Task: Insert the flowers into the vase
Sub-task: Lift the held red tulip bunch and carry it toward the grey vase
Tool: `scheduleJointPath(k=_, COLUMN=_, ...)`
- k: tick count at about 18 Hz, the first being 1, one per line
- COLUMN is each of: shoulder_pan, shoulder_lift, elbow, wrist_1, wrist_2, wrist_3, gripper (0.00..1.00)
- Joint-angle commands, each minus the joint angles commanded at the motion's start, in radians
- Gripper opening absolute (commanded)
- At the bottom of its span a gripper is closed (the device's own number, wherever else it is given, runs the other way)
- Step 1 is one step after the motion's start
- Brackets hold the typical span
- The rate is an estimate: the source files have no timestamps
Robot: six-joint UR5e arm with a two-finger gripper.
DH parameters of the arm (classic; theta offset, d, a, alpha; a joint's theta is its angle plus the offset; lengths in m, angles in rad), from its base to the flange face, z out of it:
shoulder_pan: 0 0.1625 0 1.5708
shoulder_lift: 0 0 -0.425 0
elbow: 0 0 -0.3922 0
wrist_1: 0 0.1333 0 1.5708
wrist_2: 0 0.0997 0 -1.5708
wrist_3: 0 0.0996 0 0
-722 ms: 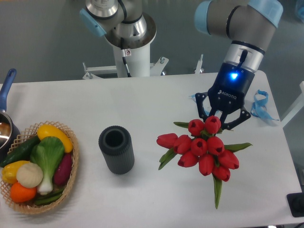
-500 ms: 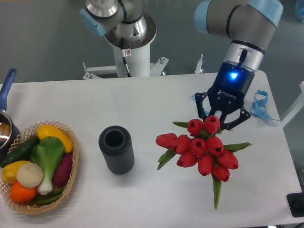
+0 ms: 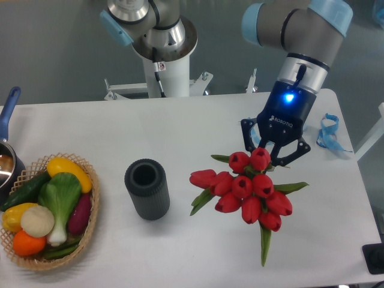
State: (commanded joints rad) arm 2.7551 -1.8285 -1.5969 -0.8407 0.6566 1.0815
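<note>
One gripper [image 3: 267, 157] is clamped on the flowers [image 3: 246, 193], its fingers closed around the top of the bunch toward the desk's right edge. The vase [image 3: 147, 189] stands upright near the middle of the desk, well apart from them, with a wicker basket [image 3: 90, 223] at the left edge.

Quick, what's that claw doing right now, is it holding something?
Gripper: closed on the tied bunch of red tulip buds with green leaves, holding it.
</note>
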Motion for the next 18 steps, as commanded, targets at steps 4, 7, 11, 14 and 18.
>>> scheduleJointPath(k=4, shoulder_pan=-0.051, shoulder_lift=-0.003, elbow=-0.005, wrist_1=0.040, wrist_2=-0.073, wrist_3=-0.002, gripper=0.13)
scheduleJointPath(k=7, shoulder_pan=-0.074, shoulder_lift=0.000, elbow=-0.012, wrist_1=0.043, wrist_2=-0.153, wrist_3=-0.002, gripper=0.13)
scheduleJointPath(k=11, shoulder_pan=-0.080, shoulder_lift=0.017, elbow=-0.066, wrist_1=0.046, wrist_2=-0.363, wrist_3=0.009, gripper=0.13)
scheduleJointPath(k=14, shoulder_pan=-0.081, shoulder_lift=0.054, elbow=-0.135, wrist_1=0.048, wrist_2=-0.483, wrist_3=0.026, gripper=0.13)
scheduleJointPath(k=18, shoulder_pan=-0.083, shoulder_lift=0.115, elbow=-0.222, wrist_1=0.048, wrist_2=-0.583, wrist_3=0.037, gripper=0.13)
